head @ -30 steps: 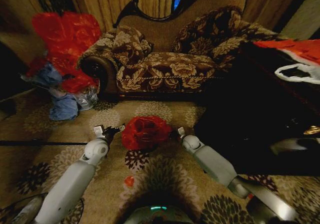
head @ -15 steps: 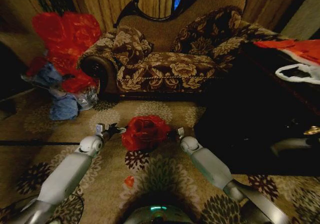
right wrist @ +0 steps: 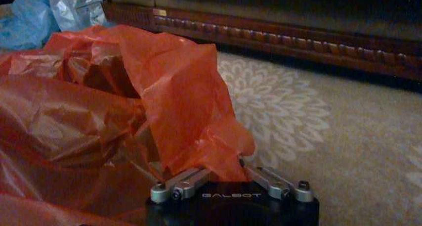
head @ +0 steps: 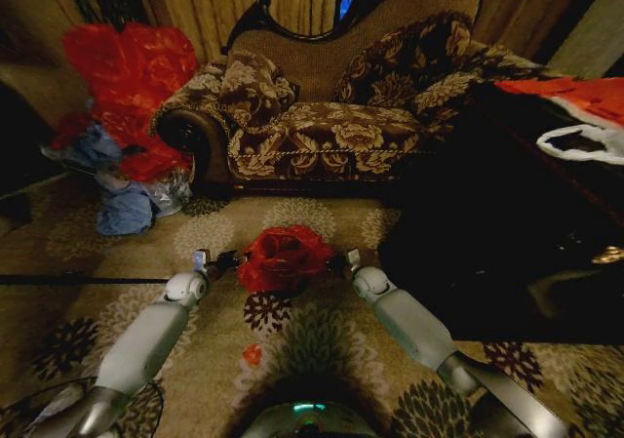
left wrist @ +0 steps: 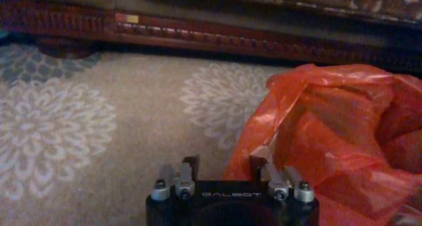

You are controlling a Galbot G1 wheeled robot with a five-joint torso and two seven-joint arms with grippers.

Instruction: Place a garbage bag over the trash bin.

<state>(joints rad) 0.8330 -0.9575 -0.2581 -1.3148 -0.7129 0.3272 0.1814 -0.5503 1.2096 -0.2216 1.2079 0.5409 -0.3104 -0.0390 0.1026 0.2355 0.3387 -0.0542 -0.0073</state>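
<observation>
We are flanking the red garbage bag [head: 284, 258], which is sitting bunched on the floral carpet [head: 322, 336] before the sofa [head: 331, 116]. Our left claw [left wrist: 225, 162] is standing apart beside the bag's edge, while our right claw [right wrist: 224, 172] is pinching a fold of the plastic.

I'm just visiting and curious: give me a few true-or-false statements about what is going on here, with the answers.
1. The garbage bag sits on the carpet between the two arms. True.
2. The left tool is wide open, apart from the bag. False: one finger touches the bag's edge, and the fingers stand slightly apart.
3. The right tool has red plastic bunched between its fingers. True.
4. The bag lies on the sofa. False: it is on the carpet in front of the sofa.
</observation>
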